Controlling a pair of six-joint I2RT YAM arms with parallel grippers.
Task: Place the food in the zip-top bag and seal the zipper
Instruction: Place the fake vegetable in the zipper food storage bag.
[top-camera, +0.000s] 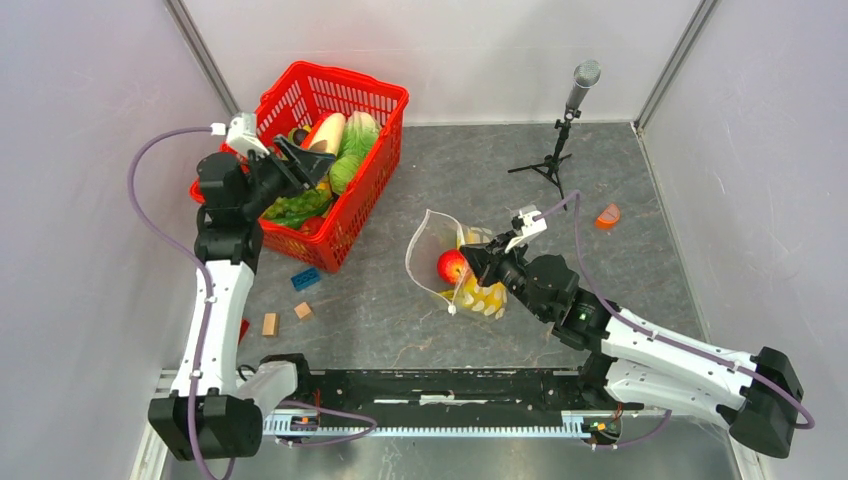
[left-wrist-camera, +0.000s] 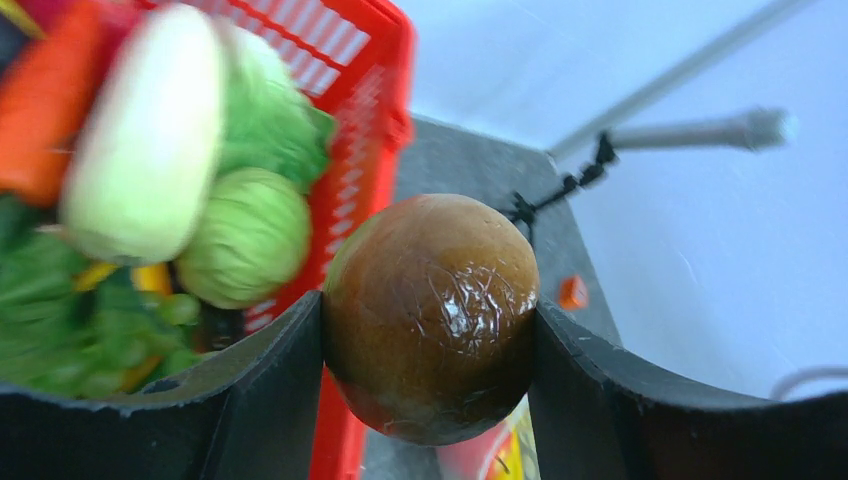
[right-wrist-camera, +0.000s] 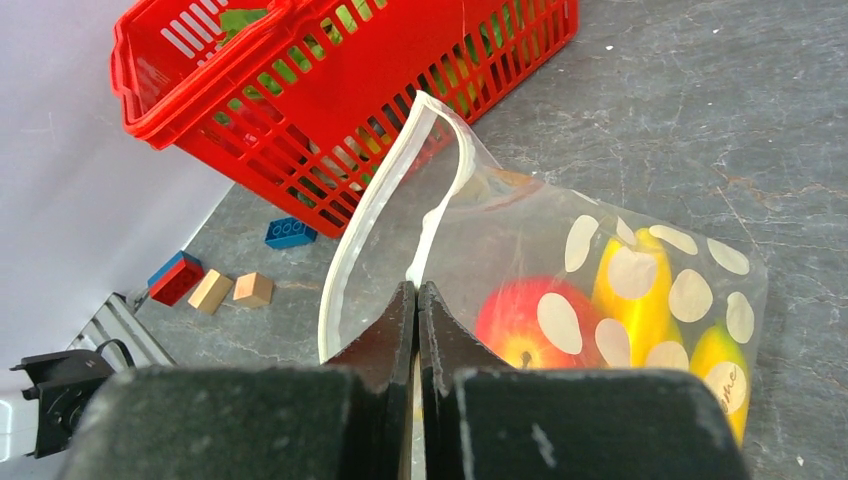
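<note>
My left gripper (top-camera: 303, 166) hovers over the red basket, shut on a round brown food piece (left-wrist-camera: 432, 270) wedged between its two fingers. The zip-top bag (top-camera: 436, 243) lies on the table's middle, clear with white dots, its mouth gaping toward the basket. Inside it are a red apple (right-wrist-camera: 522, 322) and yellow bananas (right-wrist-camera: 632, 292). My right gripper (right-wrist-camera: 417, 292) is shut on the near side of the bag's mouth, pinching the whitish zipper (right-wrist-camera: 350, 250) strip and lifting it. More food sits in the basket: a green cabbage (left-wrist-camera: 245, 235), a white radish (left-wrist-camera: 150, 140), a carrot (left-wrist-camera: 45, 100).
The red basket (top-camera: 385, 92) stands at the back left. A blue brick (top-camera: 306, 279) and two wooden cubes (top-camera: 270, 323) lie near the left arm. A microphone on a tripod (top-camera: 565, 120) stands at the back, an orange piece (top-camera: 607, 215) to its right.
</note>
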